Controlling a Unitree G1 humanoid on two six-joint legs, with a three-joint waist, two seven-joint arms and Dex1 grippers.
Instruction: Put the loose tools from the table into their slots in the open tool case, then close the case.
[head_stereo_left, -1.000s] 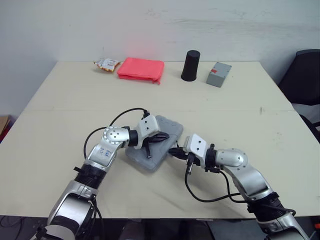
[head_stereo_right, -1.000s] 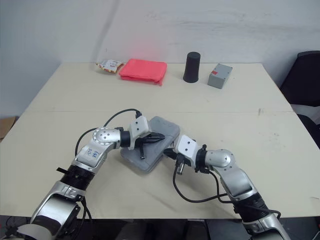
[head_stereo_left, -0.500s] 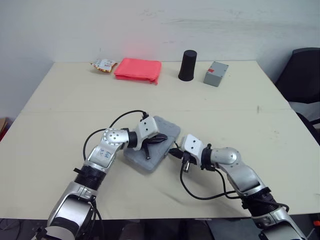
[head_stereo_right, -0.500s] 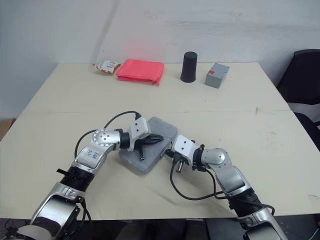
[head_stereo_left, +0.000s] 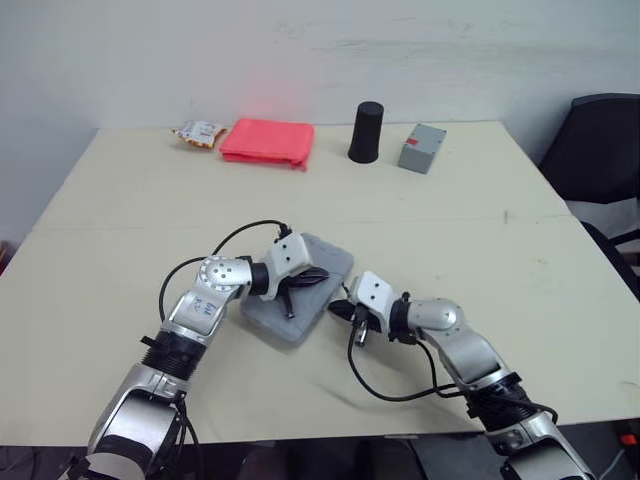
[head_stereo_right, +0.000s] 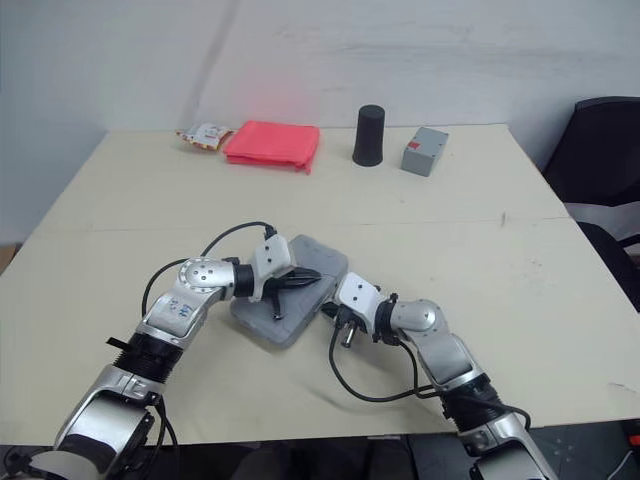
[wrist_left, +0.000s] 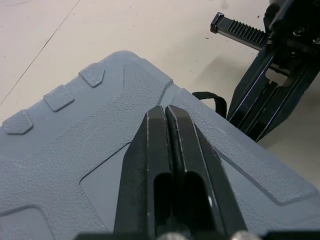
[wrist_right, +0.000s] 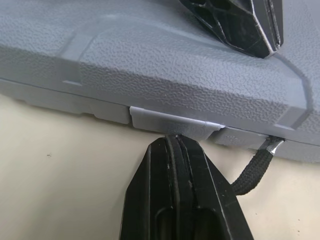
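Note:
The grey tool case (head_stereo_left: 297, 290) lies closed in the middle of the table. My left gripper (head_stereo_left: 318, 275) is shut and rests its tips on the textured lid (wrist_left: 100, 150). My right gripper (head_stereo_left: 337, 311) is shut too, low at the case's right-hand edge, its tips (wrist_right: 172, 142) touching a small latch tab (wrist_right: 170, 121) on the case's side. A black cord loop (wrist_right: 255, 167) hangs from the case beside that tab. I see no loose tools on the table.
Along the table's far edge are a snack packet (head_stereo_left: 198, 133), a folded red cloth (head_stereo_left: 267, 142), a black cylinder (head_stereo_left: 366, 131) and a small grey box (head_stereo_left: 421, 148). A black chair (head_stereo_left: 600, 150) stands past the table's right side.
The camera has shifted, so the whole scene sits further left. Both grippers keep their places at the case, left on the lid and right at the latch edge.

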